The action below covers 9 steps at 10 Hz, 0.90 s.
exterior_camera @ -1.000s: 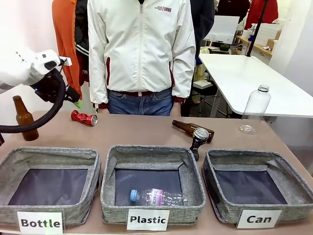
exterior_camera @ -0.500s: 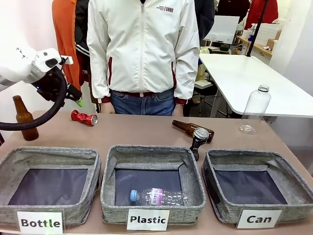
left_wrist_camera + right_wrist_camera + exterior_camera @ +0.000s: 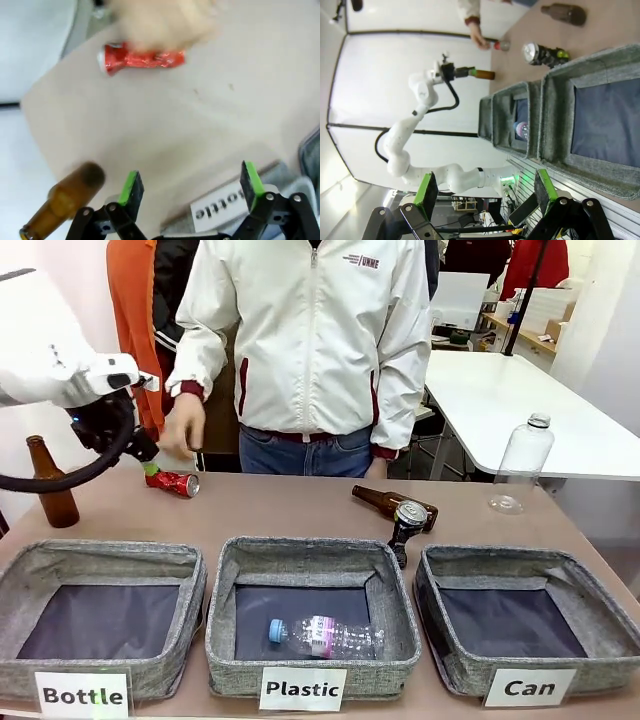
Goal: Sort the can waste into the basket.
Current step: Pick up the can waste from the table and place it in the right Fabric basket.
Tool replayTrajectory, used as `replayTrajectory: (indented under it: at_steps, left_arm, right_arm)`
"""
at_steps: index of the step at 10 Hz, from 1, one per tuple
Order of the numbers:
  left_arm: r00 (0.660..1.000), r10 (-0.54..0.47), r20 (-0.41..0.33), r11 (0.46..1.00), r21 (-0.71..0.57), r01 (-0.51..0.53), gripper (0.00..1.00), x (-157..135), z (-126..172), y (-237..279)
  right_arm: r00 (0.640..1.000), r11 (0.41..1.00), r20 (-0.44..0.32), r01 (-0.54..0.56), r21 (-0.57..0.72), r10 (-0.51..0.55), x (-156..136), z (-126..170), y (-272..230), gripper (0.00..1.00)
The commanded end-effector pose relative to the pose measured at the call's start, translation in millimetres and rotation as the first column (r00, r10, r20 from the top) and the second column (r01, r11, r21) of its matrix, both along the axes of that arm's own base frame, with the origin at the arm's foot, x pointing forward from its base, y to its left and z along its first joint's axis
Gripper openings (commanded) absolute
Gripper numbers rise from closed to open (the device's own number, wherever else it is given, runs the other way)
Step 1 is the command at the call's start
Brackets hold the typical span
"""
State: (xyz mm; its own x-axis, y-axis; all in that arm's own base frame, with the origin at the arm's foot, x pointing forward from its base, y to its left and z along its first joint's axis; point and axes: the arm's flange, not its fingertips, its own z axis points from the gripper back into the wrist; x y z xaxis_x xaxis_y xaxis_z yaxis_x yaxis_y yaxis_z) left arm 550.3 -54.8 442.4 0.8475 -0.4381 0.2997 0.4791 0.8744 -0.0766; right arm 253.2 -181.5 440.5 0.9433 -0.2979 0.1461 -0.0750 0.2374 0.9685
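The red can (image 3: 172, 482) lies on its side at the table's far left, with my left gripper (image 3: 148, 462) high above the table, well short of it. In the left wrist view the red can (image 3: 142, 57) lies far ahead of my open left gripper (image 3: 191, 184), whose jaws hold nothing. A dark can (image 3: 408, 518) with a silver top stands behind the middle bin. The grey "Can" basket (image 3: 436, 592) sits front right with nothing in it. My right gripper (image 3: 485, 192) is open, high up to the right of the basket (image 3: 560, 117). The multicoloured can is the dark one.
A person's hand (image 3: 180, 425) hangs right beside the red can. One brown bottle (image 3: 52, 485) stands far left; another (image 3: 380, 500) lies by the dark can. A clear bottle (image 3: 522, 465) stands far right. The "Plastic" bin (image 3: 225, 590) holds a plastic bottle (image 3: 325, 637). The "Bottle" bin (image 3: 190, 585) sits left.
The person has leaned in and reached a hand out toward the red can. My left gripper has dropped lower, closer to that can's left end.
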Motion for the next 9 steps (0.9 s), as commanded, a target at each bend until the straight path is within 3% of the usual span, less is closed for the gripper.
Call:
replayTrajectory:
  at_steps: [1,2,4,6,9]
  left_arm:
    - [0.926,-0.374,-0.045,0.927,0.018,0.375,1.0,-89,1,63]
    - [0.935,-0.354,-0.015,0.934,0.044,0.354,1.0,-135,-11,83]
    - [0.986,-0.14,0.095,0.99,-0.013,0.142,1.0,-189,-29,106]
    - [0.994,-0.051,0.096,0.988,-0.141,0.064,1.0,-187,-30,129]
    - [0.997,-0.032,0.066,0.957,-0.285,0.05,1.0,-178,-24,172]
  right_arm:
    - [0.999,1.0,0.035,0.0,0.014,0.0,3,3,-2,1.0]
    - [0.999,1.0,0.035,0.0,0.014,0.0,3,3,-2,1.0]
    - [0.999,1.0,0.035,0.0,0.014,0.0,3,3,-2,1.0]
    - [0.999,1.0,0.035,0.0,0.014,0.0,3,3,-2,1.0]
    - [0.999,1.0,0.035,0.0,0.014,0.0,3,3,-2,1.0]
